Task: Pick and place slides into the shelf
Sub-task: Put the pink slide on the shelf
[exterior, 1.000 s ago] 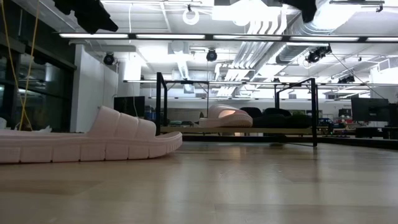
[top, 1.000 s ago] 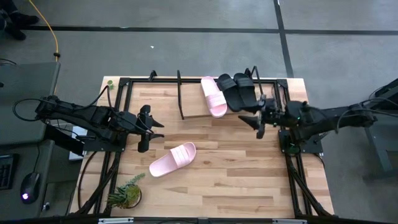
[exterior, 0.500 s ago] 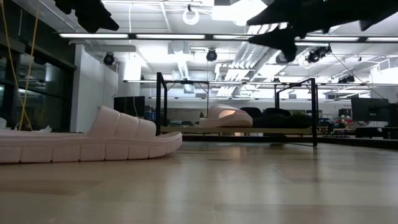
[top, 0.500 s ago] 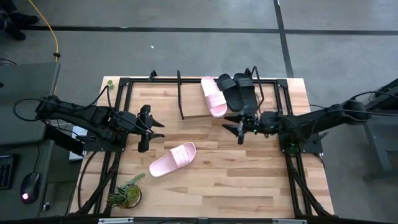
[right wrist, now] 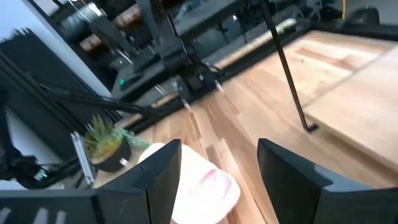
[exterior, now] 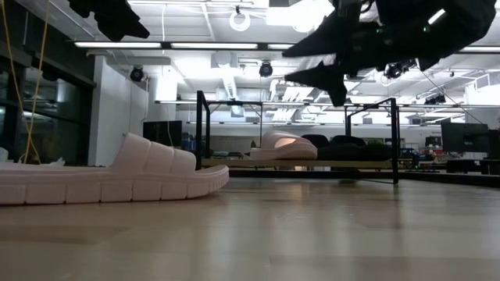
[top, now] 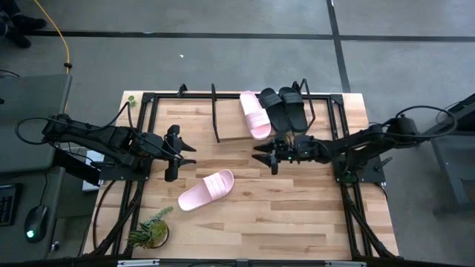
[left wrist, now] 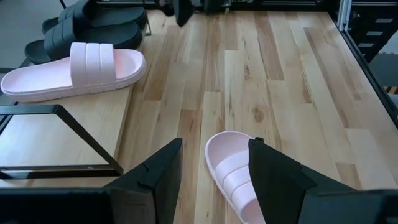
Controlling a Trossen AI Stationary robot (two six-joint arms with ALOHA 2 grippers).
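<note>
One pale pink slide [top: 206, 189] lies sole-down on the table, left of the middle. It also appears as the pink slide [exterior: 117, 179] in the low view and the pink slide [right wrist: 202, 186] in the right wrist view. The shelf [top: 234, 122] stands at the far edge. On its board rest a second pink slide [top: 254, 115] and two black slides [top: 282, 107]. My right gripper [top: 264, 154] hangs open over the middle of the table, between the shelf and the loose pink slide. My left gripper [top: 180, 153] waits open above and left of that slide [left wrist: 233, 177].
A small potted plant [top: 152, 231] stands at the near left corner. The black frame [top: 145, 119] runs along the table's left, right and far edges. The left end of the shelf board [left wrist: 56, 137] is bare. Bare wood lies near and right of the loose slide.
My right gripper has travelled from beside the shelf's right end toward the table's left, to the middle of the table and closer to the loose pink slide. It stays open. The slides have not moved.
</note>
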